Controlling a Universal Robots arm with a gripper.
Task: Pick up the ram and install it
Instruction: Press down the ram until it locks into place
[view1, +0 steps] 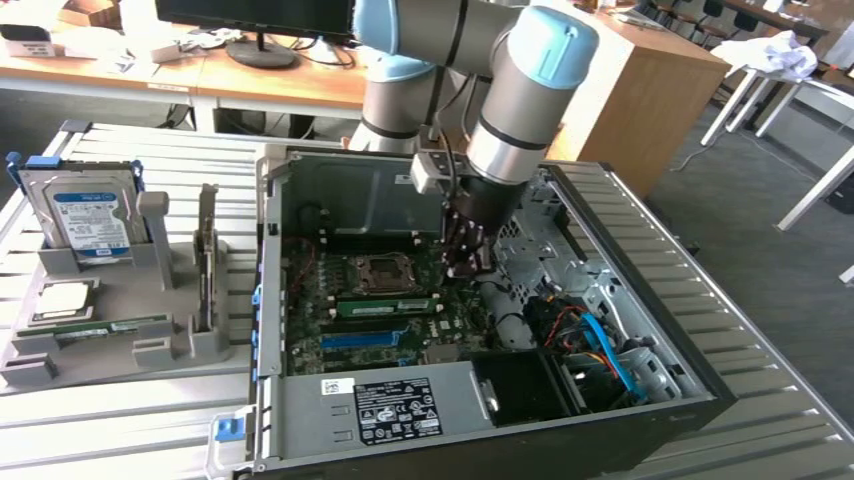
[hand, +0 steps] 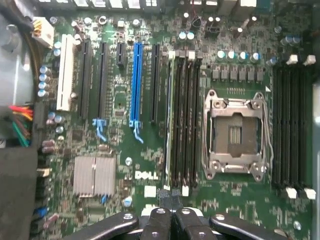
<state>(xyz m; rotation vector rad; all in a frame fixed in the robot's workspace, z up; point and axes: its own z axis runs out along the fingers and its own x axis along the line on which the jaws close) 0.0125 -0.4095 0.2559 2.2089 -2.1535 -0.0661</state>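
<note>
gripper (view1: 465, 262) closed, empty, inside the open pc case (view1: 694, 390) over the motherboard (hand: 125, 100); ram (view1: 384, 305) seated in a slot just beside the cpu socket (hand: 235, 135)

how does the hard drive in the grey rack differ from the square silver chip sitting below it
The silver hard drive with the blue-and-white label stands upright in the grey plastic rack, while the square silver processor chip lies flat. The hard drive is rectangular and clearly the larger of the two. The processor chip is square and smaller. Both are metallic and sit in the same rack on the exterior view's left.
</note>
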